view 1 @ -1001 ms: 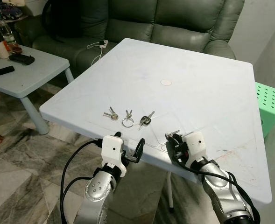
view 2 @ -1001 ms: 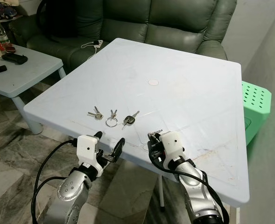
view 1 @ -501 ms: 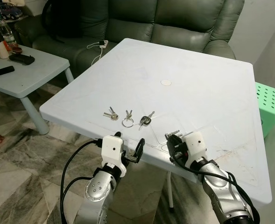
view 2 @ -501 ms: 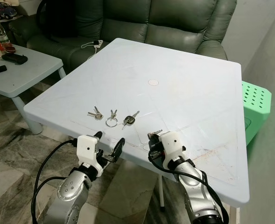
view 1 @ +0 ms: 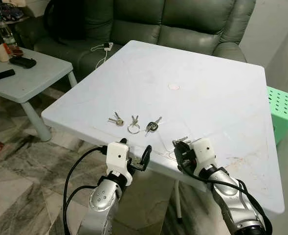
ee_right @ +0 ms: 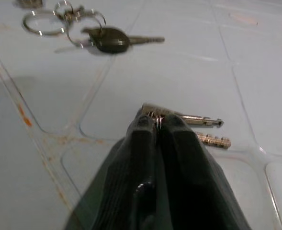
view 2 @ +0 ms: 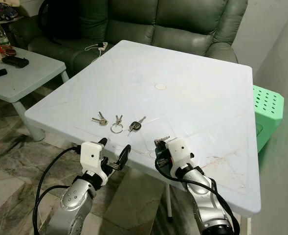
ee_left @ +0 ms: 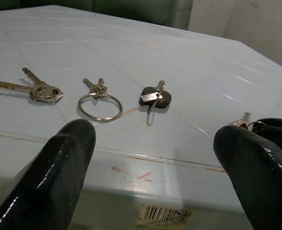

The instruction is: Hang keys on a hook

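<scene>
A pale blue square plastic table (view 1: 217,98) carries three key sets in a row near its front edge: two brass keys (view 1: 116,119), a steel ring with small keys (view 1: 134,126), and a black-headed key (view 1: 152,126). A small round white disc (view 1: 173,87) lies near the centre.

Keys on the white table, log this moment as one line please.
right gripper: shut on key set at table edge | left gripper: open, above edge | three key sets lying loose
</scene>
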